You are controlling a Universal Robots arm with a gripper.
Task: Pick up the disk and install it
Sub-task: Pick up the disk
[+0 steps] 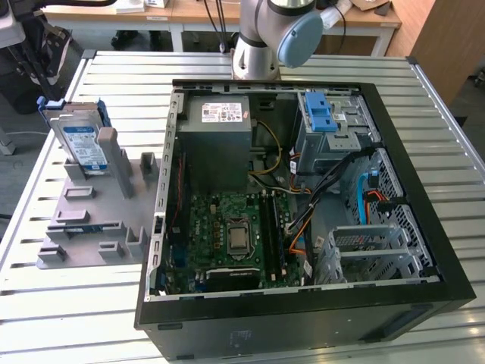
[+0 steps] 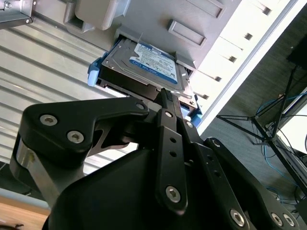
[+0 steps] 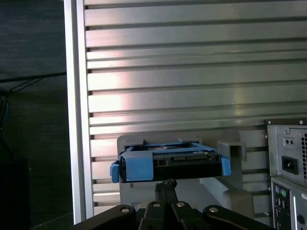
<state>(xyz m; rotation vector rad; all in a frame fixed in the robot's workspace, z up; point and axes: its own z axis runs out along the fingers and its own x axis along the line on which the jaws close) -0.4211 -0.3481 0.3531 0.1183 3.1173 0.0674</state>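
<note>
Over on the grey holder [image 1: 83,220], at the exterior view's left of the PC case [image 1: 303,318], the disk [image 1: 82,140] stands upright, untouched. Fingers [image 2: 168,120] look pinched together, empty, aimed at it, so I'd say pickup stage and they'd need to spread first

Grey post [image 1: 110,152] just beside disk [image 1: 83,142]

The disk [image 1: 82,144] is a silver hard drive with a white-and-blue label, framed by a blue plastic bracket; it stands on edge, leaning back, at the grey fixture's [image 1: 91,220] far corner on the exterior view's left.
</note>
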